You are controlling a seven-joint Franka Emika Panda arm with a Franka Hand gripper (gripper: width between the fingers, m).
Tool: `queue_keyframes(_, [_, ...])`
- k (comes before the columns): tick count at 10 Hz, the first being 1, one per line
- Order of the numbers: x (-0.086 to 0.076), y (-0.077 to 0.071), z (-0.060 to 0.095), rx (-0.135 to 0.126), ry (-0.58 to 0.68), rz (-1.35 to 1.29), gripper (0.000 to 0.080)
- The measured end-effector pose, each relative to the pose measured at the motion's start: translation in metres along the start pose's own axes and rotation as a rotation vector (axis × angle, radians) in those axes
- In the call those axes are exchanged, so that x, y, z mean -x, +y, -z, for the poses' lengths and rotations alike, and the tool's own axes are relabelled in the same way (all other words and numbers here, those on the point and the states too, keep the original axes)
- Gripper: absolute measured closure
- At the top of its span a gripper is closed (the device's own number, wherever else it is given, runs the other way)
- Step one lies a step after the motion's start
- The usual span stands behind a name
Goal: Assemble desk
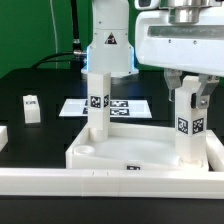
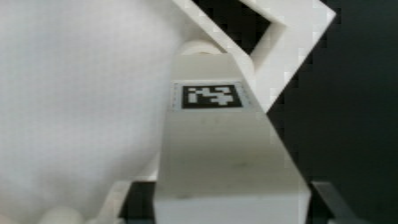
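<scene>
the white tray-like tabletop (image 1: 150,148) lies flat on the black worktop (image 1: 45,140), towards the exterior view's right, just behind a long white rail (image 1: 100,186) that runs along the front. two legs stand upright in it. the first leg (image 1: 190,128) is at the corner on the exterior view's right, with a black-and-white tag (image 1: 190,126) facing the camera. the second leg (image 1: 97,105) stands at the back corner on the exterior view's left, and it also shows a tag (image 1: 98,101). the front corner on that side has a round socket (image 1: 88,151) with nothing in it.

the arm reaches down from above over the first leg. its fingers (image 1: 175,92) sit on either side of the top of that leg, close against it. in the wrist view the same leg (image 2: 222,150) runs up the middle of the picture with its tag (image 2: 212,96) plainly shown, and the dark fingers (image 2: 329,206) flank it at the edge. they press on the leg and grip it.

a loose leg (image 1: 31,107) stands on the worktop well apart from the tabletop, on the exterior view's left. the marker board (image 1: 128,105) lies flat behind the tabletop, partly hidden by the second leg. the arm's white base (image 1: 106,45) rises behind the marker board.
</scene>
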State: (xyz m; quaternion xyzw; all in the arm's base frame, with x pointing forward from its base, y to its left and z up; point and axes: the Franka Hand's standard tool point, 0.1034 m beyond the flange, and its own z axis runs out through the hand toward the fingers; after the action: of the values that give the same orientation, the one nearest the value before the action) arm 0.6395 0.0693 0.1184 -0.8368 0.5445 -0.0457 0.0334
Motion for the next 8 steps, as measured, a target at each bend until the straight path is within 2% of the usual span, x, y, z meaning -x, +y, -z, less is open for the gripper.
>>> queue_keyframes(4, [0.01,-0.001,0.0,0.007,-0.022,-0.357,0.0507])
queue_keyframes(7, [0.014,-0.002,-0.001,0.005,-0.031,-0.427,0.0494])
queue_keyframes(8, [0.015,-0.003,-0.001,0.005,-0.032,-0.385,0.0322])
